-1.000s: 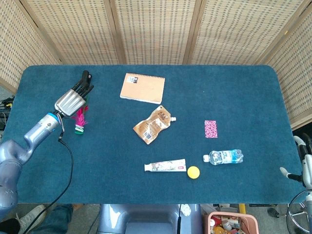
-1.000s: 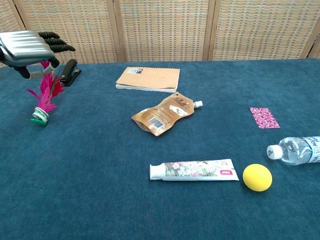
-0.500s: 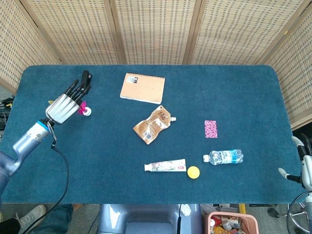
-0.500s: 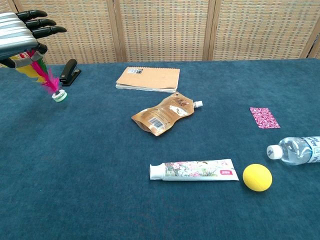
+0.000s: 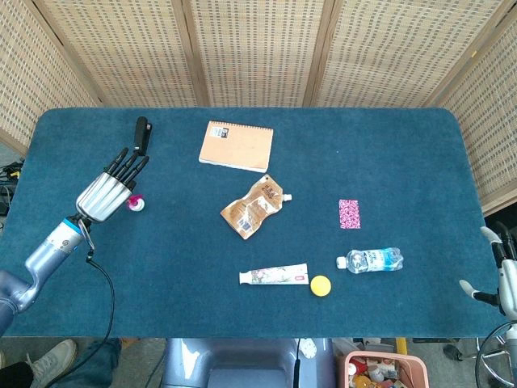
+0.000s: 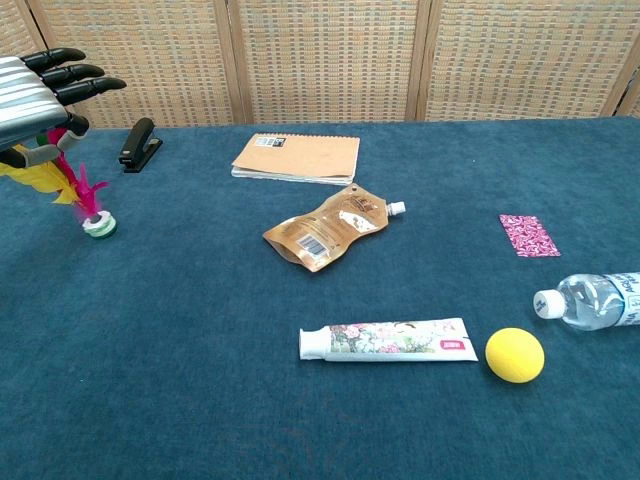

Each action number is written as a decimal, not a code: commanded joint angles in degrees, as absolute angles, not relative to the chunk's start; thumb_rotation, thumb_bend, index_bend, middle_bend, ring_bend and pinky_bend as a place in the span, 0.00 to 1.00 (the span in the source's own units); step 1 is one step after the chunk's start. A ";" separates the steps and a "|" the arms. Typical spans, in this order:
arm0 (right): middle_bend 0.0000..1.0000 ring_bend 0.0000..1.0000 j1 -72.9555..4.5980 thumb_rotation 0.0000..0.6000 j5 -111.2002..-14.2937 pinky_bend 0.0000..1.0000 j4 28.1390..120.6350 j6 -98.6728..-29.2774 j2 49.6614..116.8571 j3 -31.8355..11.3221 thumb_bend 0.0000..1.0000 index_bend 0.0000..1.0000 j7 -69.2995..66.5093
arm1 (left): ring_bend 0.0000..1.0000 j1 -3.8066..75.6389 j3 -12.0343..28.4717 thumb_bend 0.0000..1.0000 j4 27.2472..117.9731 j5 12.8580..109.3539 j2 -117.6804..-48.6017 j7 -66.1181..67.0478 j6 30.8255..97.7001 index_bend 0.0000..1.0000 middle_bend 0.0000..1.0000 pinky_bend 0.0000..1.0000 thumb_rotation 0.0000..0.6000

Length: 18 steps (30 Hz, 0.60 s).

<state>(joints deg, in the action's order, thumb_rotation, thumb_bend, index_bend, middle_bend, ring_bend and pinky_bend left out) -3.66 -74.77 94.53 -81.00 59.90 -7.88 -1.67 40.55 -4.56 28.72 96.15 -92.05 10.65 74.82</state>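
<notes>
Shuttlecock [image 6: 88, 205] is on the cloth now; my left hand [image 5: 107, 191] is at its feathers, base resting near the stapler [image 6: 139, 146]. Right hand [image 5: 494, 271] waits at the table's edge, grip unclear.
</notes>
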 commanded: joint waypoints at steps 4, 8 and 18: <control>0.00 0.00 -3.30 1.00 -75.20 0.00 94.66 -81.60 59.51 -7.86 0.00 0.00 -2.58 | 0.00 40.23 -4.94 0.39 30.06 96.70 -91.94 11.65 75.03 0.73 0.00 0.00 1.00; 0.00 0.00 -3.13 1.00 -75.61 0.00 94.70 -81.81 59.26 -7.76 0.00 0.00 -3.17 | 0.00 39.91 -5.01 0.17 31.17 96.77 -91.77 12.12 74.84 0.32 0.00 0.00 1.00; 0.00 0.00 -2.43 1.00 -77.19 0.00 95.34 -83.20 58.47 -7.43 0.00 0.00 -4.53 | 0.00 38.35 -2.38 0.00 36.31 95.62 -88.57 9.33 81.00 0.00 0.00 0.00 1.00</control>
